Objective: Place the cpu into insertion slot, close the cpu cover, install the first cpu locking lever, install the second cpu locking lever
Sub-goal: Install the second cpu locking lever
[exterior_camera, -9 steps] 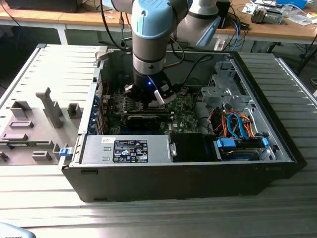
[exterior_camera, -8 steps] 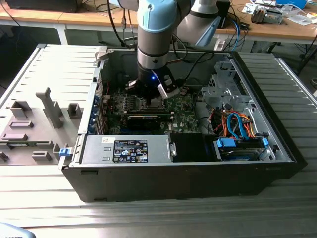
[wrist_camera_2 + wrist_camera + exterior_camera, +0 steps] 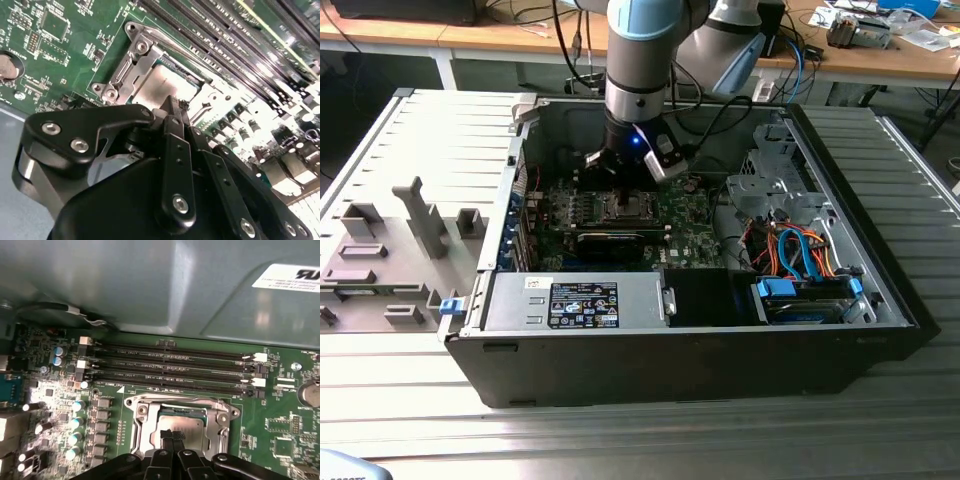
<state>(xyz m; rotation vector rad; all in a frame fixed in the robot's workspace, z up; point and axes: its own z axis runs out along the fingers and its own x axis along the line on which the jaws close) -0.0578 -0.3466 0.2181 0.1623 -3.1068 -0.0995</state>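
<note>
The cpu (image 3: 189,423) lies flat in the insertion slot (image 3: 625,207), its silvery top (image 3: 159,84) showing through the window of the cpu cover (image 3: 142,426). The cover (image 3: 131,64) lies down around the chip as a silvery frame. My gripper (image 3: 172,435) hangs just above the near edge of the chip, with the black fingertips (image 3: 175,106) drawn together and nothing between them. In the exterior view the gripper (image 3: 625,192) stands straight over the socket, inside the open computer case. I cannot tell how the locking levers stand.
Long black memory slots (image 3: 170,371) run beside the socket, and a row of capacitors (image 3: 75,426) stands on its other side. The case wall (image 3: 150,285) rises close behind. A power supply (image 3: 582,302), a drive cage (image 3: 770,188) and cables (image 3: 800,250) share the case.
</note>
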